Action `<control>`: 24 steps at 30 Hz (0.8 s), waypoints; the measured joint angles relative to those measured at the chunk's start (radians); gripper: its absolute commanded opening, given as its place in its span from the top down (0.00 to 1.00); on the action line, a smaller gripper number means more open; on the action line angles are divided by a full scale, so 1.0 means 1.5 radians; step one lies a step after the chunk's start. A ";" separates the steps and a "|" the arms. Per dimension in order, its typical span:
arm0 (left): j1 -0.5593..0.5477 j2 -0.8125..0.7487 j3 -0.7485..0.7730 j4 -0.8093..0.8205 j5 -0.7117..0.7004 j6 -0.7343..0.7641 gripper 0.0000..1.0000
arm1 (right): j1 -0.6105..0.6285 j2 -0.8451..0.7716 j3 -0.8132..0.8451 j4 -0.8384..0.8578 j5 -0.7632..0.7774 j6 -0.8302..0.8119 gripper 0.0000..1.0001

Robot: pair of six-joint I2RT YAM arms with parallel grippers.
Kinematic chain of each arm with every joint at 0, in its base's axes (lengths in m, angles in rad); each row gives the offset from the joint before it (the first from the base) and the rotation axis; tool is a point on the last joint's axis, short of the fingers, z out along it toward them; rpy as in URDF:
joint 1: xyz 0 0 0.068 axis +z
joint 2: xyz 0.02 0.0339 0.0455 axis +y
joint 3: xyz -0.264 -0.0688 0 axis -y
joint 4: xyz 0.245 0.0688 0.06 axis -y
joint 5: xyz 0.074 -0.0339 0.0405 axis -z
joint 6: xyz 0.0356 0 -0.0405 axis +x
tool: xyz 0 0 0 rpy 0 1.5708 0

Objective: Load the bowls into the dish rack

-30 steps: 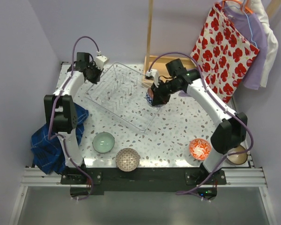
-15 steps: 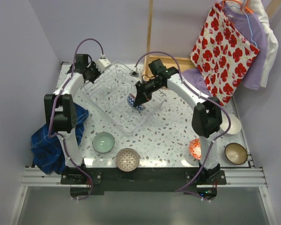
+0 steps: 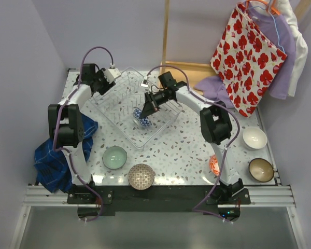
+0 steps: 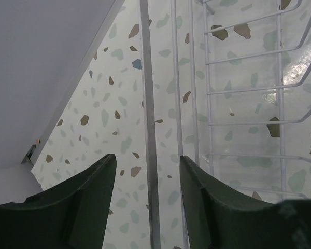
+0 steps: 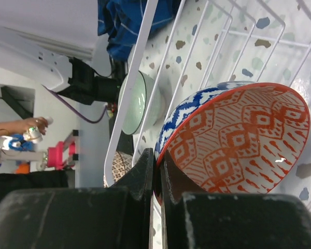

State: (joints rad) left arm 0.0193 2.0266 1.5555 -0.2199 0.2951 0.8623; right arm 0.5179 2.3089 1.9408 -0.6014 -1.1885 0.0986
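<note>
The left arm [image 3: 79,97] and right arm [image 3: 191,99] have white links, black joint housings [image 3: 67,123] and looping purple cables [image 3: 96,48]; the left gripper [image 4: 147,162] has black fingers [image 4: 88,197].

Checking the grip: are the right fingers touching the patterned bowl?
Touching. Right wrist view shows the right fingers pinched shut on the bowl rim, no gap.

dish rack rim [image 4: 146,78], between left hand's [image 4: 147,157] jaws
</note>
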 measured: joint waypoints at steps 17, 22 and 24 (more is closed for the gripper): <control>0.000 -0.069 -0.077 0.017 0.000 -0.045 0.42 | -0.024 0.036 0.029 0.020 -0.006 0.026 0.83; 0.000 -0.079 -0.091 0.023 0.001 -0.060 0.42 | -0.041 0.036 0.038 -0.023 0.019 -0.013 0.87; 0.000 -0.082 -0.099 0.027 0.002 -0.065 0.42 | -0.047 0.036 0.040 -0.026 0.019 -0.022 0.82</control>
State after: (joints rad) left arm 0.0193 1.9038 1.4071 -0.1795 0.2981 0.7647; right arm 0.4469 2.3631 2.0003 -0.6403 -1.1603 0.0658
